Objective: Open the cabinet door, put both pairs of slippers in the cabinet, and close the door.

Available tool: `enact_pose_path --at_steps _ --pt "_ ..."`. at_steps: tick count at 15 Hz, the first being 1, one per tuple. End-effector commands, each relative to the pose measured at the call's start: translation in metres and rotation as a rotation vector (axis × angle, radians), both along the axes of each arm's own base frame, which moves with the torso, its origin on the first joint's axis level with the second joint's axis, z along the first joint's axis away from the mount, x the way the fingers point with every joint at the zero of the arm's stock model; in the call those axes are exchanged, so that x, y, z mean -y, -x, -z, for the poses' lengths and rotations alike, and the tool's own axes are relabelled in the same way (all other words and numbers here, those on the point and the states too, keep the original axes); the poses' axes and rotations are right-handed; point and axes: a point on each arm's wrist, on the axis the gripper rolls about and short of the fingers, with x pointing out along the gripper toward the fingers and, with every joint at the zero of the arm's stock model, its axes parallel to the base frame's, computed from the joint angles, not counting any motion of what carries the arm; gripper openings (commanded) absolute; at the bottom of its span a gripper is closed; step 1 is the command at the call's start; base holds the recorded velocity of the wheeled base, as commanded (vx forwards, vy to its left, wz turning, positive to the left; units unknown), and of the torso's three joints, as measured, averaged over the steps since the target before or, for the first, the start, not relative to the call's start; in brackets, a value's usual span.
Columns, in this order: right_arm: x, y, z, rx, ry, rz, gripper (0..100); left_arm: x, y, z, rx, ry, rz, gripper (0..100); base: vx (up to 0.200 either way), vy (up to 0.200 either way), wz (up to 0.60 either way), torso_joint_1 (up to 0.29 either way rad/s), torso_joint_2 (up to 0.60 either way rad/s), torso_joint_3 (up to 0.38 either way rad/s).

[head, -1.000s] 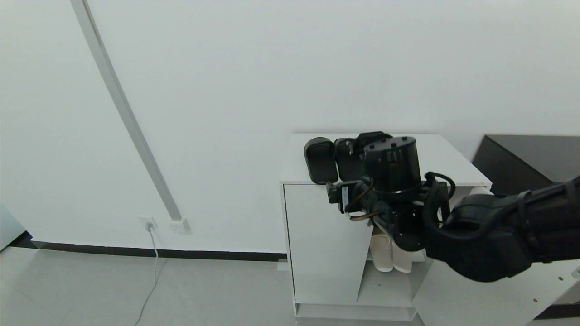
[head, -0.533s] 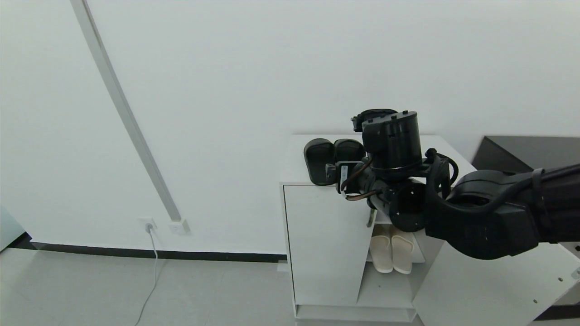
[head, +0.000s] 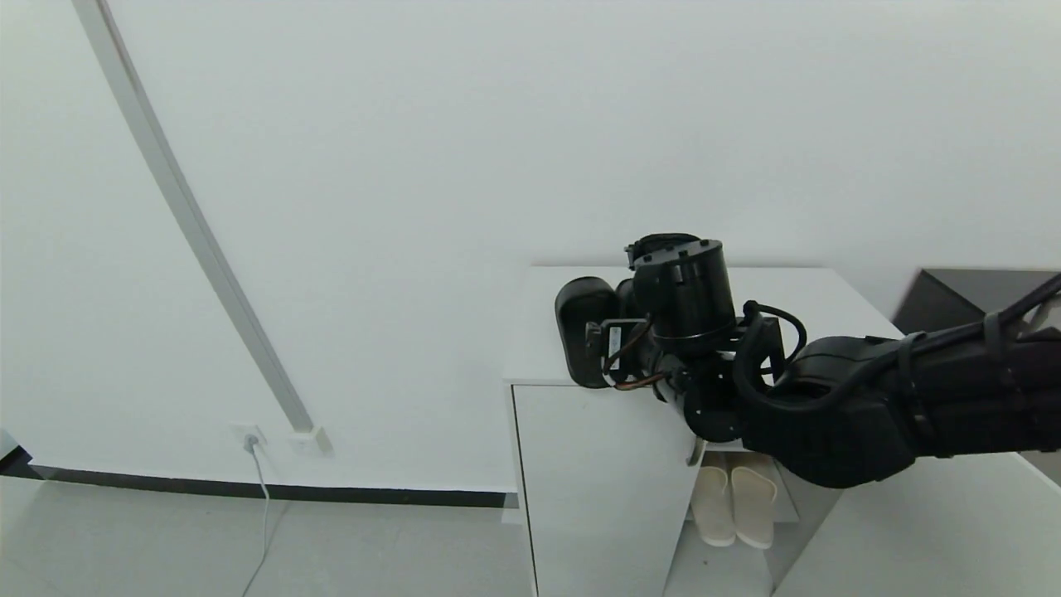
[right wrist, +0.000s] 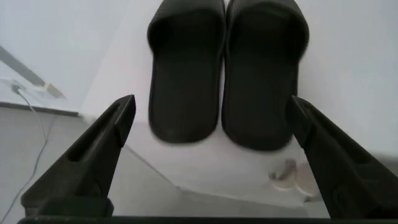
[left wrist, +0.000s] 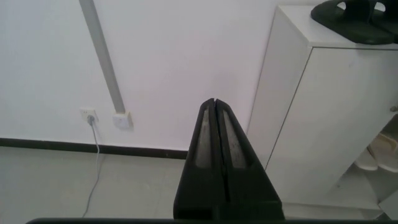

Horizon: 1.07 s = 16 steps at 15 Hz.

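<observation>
Black slippers (right wrist: 186, 74) lie side by side on the cabinet top (head: 796, 298) near its front left corner, long axes front to back, straight ahead of the right gripper (right wrist: 211, 104), the nearer one, whose jaws stand wide apart.

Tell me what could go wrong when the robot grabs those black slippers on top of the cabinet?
1. The black slippers sit right at the cabinet's front edge, so a bump from the open right end effector might knock them off.
2. It straddles both slippers; closing could catch one and leave the other.
3. The white slippers already lie inside, so room may be tight.
</observation>
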Motion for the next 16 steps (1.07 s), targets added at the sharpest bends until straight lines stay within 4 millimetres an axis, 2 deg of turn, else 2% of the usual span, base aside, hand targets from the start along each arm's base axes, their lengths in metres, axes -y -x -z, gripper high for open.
enact_pose_path --at_steps 1,2,8,13,16 --pt "-0.006 -0.012 0.025 -0.025 0.026 0.012 100 0.000 0.000 0.000 -0.001 0.002 0.000 0 0.200 0.000 0.00 0.007 0.01 0.002" --pt "-0.006 -0.017 0.030 -0.015 0.020 0.019 100 0.000 0.000 0.000 -0.001 0.002 -0.002 0 0.200 0.000 0.00 0.002 0.01 0.007" --pt "-0.002 -0.048 0.059 -0.011 0.040 0.056 100 0.000 0.000 0.000 -0.001 0.005 0.000 0 0.000 0.000 0.00 0.000 0.00 0.000" --pt "-0.003 -0.077 0.069 0.029 0.047 0.048 100 0.000 0.000 0.000 -0.001 0.005 -0.002 0 0.000 0.000 0.00 0.000 0.00 0.000" --pt "-0.003 -0.101 0.070 0.059 0.057 0.051 100 0.000 0.000 0.000 -0.001 0.003 0.000 0 0.000 0.000 0.00 0.000 0.00 0.000"
